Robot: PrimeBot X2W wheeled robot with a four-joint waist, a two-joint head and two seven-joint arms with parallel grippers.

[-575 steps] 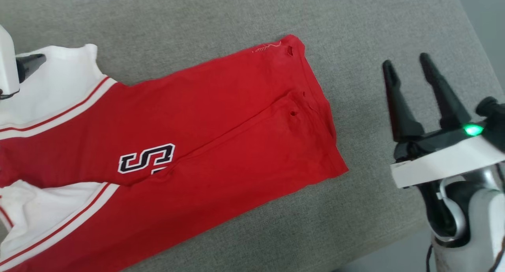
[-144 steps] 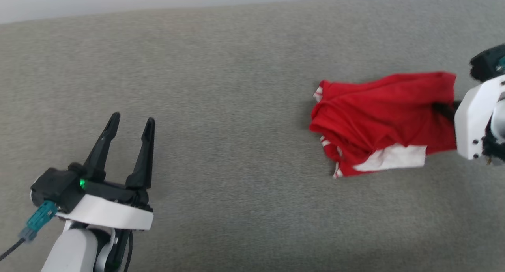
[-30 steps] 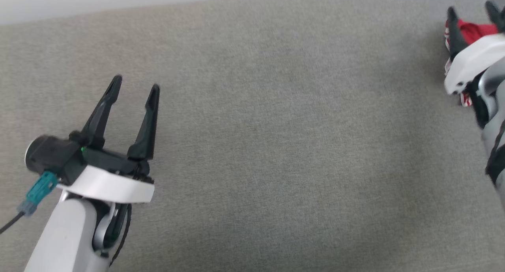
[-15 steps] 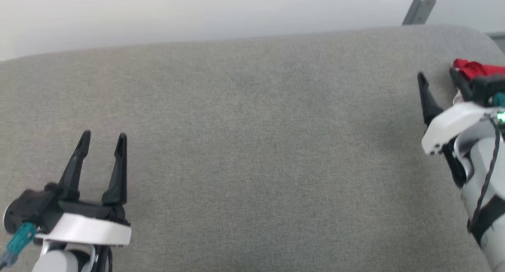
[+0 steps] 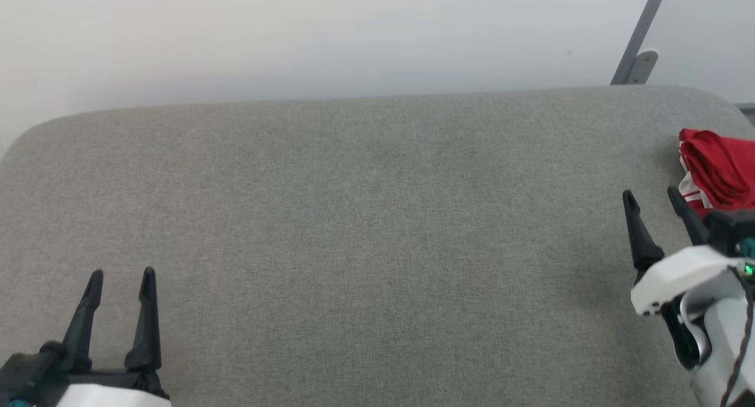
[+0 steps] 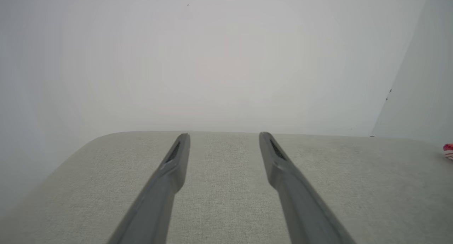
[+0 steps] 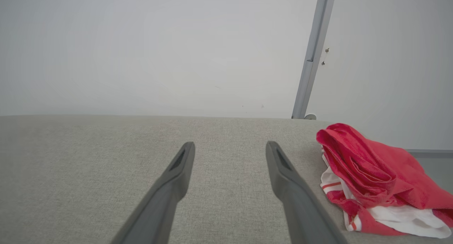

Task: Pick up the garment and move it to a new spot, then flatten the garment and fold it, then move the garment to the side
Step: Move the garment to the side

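The garment (image 5: pixel 716 168) lies bundled at the far right edge of the grey worktop (image 5: pixel 365 218), released by the right gripper (image 5: pixel 650 196), which has drawn back beside it, jaws wide and empty. The left gripper (image 5: pixel 121 273) hangs equally wide. The set-aside looks finished.

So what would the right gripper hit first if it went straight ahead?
Probably nothing nearby: the right gripper points over bare cushion toward the wall; the garment lies off to its right.
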